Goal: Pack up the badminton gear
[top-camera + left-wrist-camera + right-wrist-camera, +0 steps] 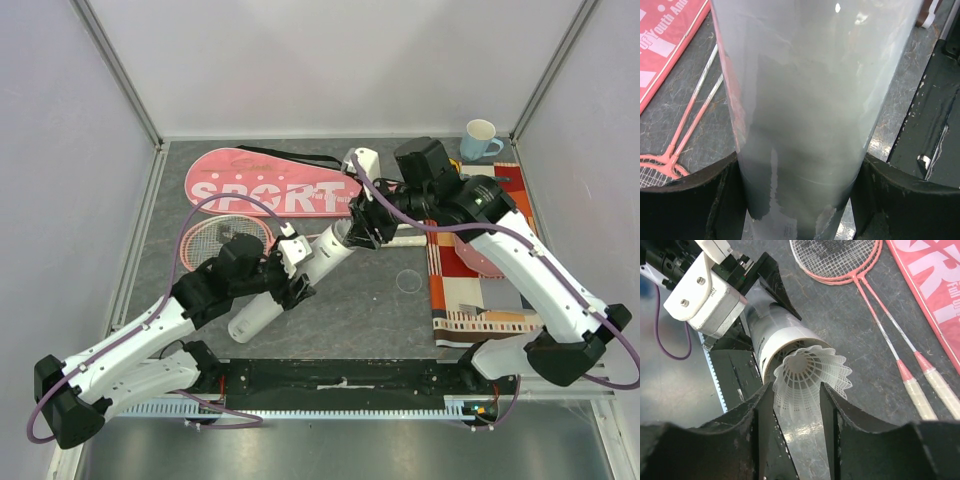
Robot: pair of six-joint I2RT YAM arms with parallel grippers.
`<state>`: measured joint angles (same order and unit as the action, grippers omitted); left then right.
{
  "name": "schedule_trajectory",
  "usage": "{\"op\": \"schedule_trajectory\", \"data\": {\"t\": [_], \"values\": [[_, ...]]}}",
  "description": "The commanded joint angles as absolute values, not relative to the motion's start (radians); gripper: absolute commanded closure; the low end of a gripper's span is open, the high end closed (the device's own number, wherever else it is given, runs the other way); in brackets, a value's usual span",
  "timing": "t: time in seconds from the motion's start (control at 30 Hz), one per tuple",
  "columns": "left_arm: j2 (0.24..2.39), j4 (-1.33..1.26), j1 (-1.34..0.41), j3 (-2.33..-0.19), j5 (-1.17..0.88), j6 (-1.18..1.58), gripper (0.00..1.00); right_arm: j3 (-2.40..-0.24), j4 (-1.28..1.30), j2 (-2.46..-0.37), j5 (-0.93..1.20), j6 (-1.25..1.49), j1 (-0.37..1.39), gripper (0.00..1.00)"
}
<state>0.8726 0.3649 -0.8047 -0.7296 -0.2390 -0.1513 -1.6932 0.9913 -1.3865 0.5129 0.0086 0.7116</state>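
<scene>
While the top camera looks down on the table, one long white tube runs slantwise across the middle, closed end near-left and mouth far-right. The left gripper is clamped across the tube's middle, and the right gripper sits right at the mouth. At the far left lies one pink SPORT bag. Just on its near side are the rackets, heads stacked to the left and handles reaching right under the right arm. On the right there's one striped cloth, with one pale blue cup at the far edge beyond it. One small clear disc lies between tube and cloth.

Over to the left wrist: the tube fills the picture, with a black finger pressed on either flank. That's a wide, firm hold. Left of it I count two thin racket shafts side by side, and the bag's edge lies beyond them.

Now the right wrist, and here's one shuttlecock. Its nose is at the open mouth of the tube and its feather skirt flares out. The right gripper has its two fingers partly apart, one on each side of the skirt, which looks round and unsquashed. Whether they pinch it or merely flank it, I cannot tell. Further down the tube, the left gripper grips it. Beside the tube lie two rackets, with two white handles, two shafts and the heads overlapped. The bag runs along their far side.
</scene>
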Motion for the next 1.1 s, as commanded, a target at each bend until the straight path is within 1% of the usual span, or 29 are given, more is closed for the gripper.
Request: {"op": "schedule_trajectory", "data": {"t": [0.0,0.03,0.07,0.13,0.17,0.23,0.33,0.37,0.43,0.47,0.5,0.63,0.8,1.07], "values": [[0.871,0.324,-0.804,-0.761,-0.247,-0.167,0.83,-1.674,0.922,-1.318,0.5,0.044,0.718,0.46],[0.871,0.327,-0.805,-0.761,-0.247,-0.167,0.83,-1.674,0.913,-1.312,0.492,0.054,0.718,0.44],[0.868,0.325,-0.805,-0.761,-0.247,-0.167,0.83,-1.666,0.904,-1.296,0.47,0.07,0.718,0.4],[0.867,0.327,-0.804,-0.759,-0.244,-0.164,0.83,-1.66,0.876,-1.284,0.437,0.093,0.718,0.4],[0.867,0.327,-0.804,-0.761,-0.244,-0.164,0.83,-1.645,0.867,-1.27,0.405,0.109,0.715,0.46],[0.865,0.327,-0.804,-0.759,-0.242,-0.164,0.83,-1.631,0.847,-1.261,0.382,0.12,0.706,0.5],[0.867,0.325,-0.804,-0.761,-0.244,-0.164,0.83,-1.6,0.825,-1.255,0.354,0.133,0.695,0.64],[0.868,0.325,-0.804,-0.761,-0.245,-0.167,0.83,-1.592,0.827,-1.265,0.348,0.135,0.695,0.77],[0.868,0.325,-0.804,-0.762,-0.247,-0.167,0.83,-1.585,0.828,-1.279,0.35,0.137,0.695,0.86],[0.868,0.325,-0.804,-0.761,-0.247,-0.167,0.83,-1.574,0.819,-1.291,0.354,0.137,0.693,0.92],[0.868,0.327,-0.804,-0.761,-0.247,-0.166,0.83,-1.566,0.807,-1.296,0.373,0.144,0.701,0.94],[0.867,0.328,-0.804,-0.761,-0.244,-0.166,0.83,-1.52,0.743,-1.295,0.359,0.166,0.713,1.0],[0.871,0.325,-0.804,-0.761,-0.245,-0.164,0.83,-1.502,0.706,-1.316,0.397,0.176,0.73,1.0],[0.876,0.325,-0.804,-0.762,-0.247,-0.166,0.83,-1.474,0.669,-1.354,0.4,0.181,0.767,1.0]]}}
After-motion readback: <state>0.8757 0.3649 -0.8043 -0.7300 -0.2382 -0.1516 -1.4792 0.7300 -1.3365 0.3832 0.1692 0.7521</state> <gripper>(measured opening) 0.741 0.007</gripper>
